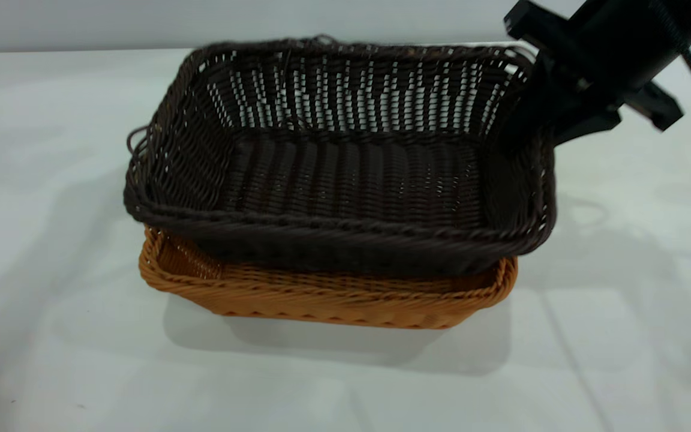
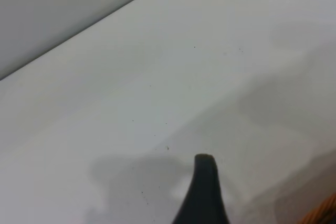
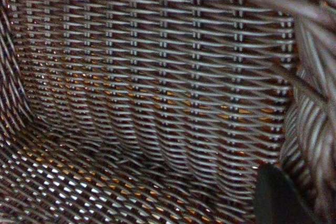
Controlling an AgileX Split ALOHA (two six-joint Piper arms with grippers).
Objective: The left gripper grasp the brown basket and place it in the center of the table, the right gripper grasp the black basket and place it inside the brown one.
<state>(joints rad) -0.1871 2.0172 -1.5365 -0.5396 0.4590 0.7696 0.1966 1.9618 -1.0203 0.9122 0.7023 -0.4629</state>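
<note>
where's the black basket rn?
Exterior view: the black basket sits partly nested in the brown basket mid-table, the right gripper at its right end.

Right pincer (image 1: 546, 120) angled downward; left pincer (image 2: 203, 192) raised

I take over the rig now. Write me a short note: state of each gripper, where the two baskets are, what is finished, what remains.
Right gripper: at the far right corner of the black basket, apparently gripping its rim.
Left gripper: over bare table, beside the baskets, holding nothing.
Brown basket: stands mid-table, so that step is done.
Black basket: partly inside the brown one, tilted, far side raised.
Left: lower it until seated, release, retract.
</note>
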